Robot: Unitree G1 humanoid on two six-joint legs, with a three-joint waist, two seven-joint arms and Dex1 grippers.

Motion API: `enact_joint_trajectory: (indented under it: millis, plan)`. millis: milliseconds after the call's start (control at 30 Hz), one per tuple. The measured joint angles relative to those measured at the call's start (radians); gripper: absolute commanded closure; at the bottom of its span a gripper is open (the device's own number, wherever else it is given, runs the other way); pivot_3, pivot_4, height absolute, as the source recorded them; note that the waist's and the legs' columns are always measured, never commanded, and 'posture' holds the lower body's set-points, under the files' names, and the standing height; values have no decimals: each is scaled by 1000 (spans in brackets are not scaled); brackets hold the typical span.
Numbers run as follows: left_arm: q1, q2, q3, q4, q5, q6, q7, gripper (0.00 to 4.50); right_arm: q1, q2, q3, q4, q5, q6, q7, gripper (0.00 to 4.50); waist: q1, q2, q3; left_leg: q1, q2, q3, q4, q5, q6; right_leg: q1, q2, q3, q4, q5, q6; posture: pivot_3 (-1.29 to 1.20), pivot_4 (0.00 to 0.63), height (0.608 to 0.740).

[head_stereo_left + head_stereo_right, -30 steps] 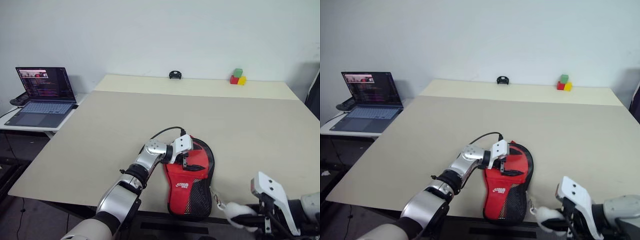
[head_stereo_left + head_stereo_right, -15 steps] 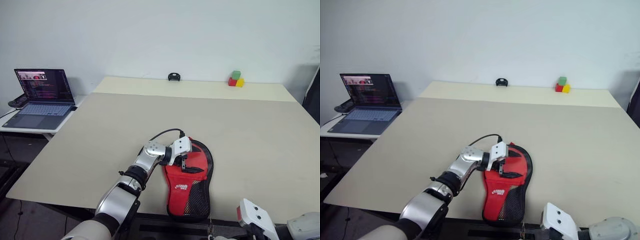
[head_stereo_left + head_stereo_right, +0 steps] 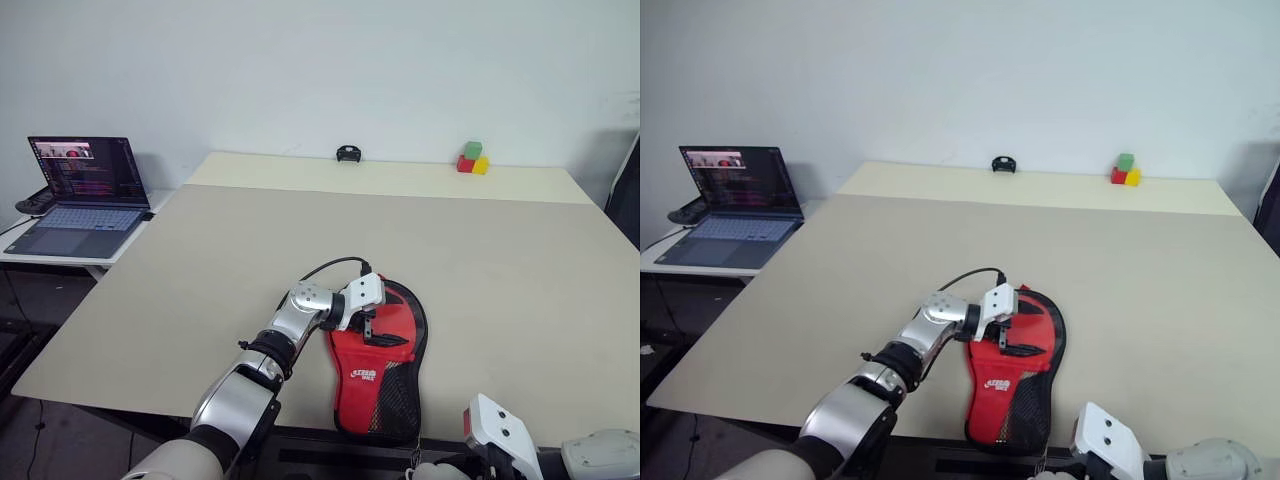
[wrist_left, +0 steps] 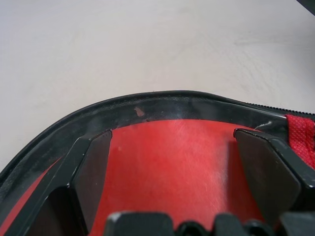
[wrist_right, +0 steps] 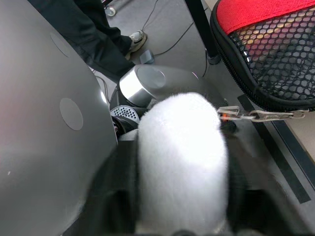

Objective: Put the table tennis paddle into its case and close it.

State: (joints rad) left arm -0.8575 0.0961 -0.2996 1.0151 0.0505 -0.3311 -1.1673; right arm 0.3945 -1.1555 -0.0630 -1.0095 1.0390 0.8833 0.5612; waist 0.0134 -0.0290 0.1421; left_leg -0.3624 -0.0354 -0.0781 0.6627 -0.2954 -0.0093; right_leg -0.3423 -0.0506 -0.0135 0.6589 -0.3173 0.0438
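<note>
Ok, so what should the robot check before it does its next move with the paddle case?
1. Case lying flat on the table: ok.
2. Left claw open over the case's round end: ok.
3. Paddle inside the case: cannot tell.
4. Zipper closed all the way round: cannot tell.
5. Fluffy white ball and its chain by the case's mesh end: ok.

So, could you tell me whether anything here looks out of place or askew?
Yes: the case lies with its narrow mesh end past the table front edge. A white fluffy charm on a small chain from that end hangs off the table.
</note>
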Motion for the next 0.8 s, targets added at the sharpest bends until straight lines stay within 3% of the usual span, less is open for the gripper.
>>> enact_joint_trajectory:
  millis: [33,200,400,567,800]
  plan:
    - [0,-1,0,0,0,0,1,179,-4,0,-14,0,11,0,1,820,0,0,0,0,0,0,0,0,0,0,0,0,0,0,0,0,150,740]
    - [0,-4,0,3,0,-3,9,179,-39,-12,-98,3,85,4,7,820,3,0,0,0,0,0,0,0,0,0,0,0,0,0,0,0,150,740]
    - [-7,-10,-1,12,4,-6,26,179,-205,-16,-152,118,113,9,7,820,7,-1,1,0,-1,0,0,0,0,0,-2,0,0,1,1,0,150,740]
    - [-3,-10,0,-4,2,-4,22,179,-409,58,-135,342,9,-23,10,820,8,0,1,-1,-2,0,-1,0,0,-1,-2,0,-1,3,-4,0,150,740]
    - [19,4,3,-73,-4,7,17,179,-538,213,-15,594,-245,-171,91,820,5,2,5,-2,-3,0,-1,0,0,-4,-2,1,0,3,-4,0,150,740]
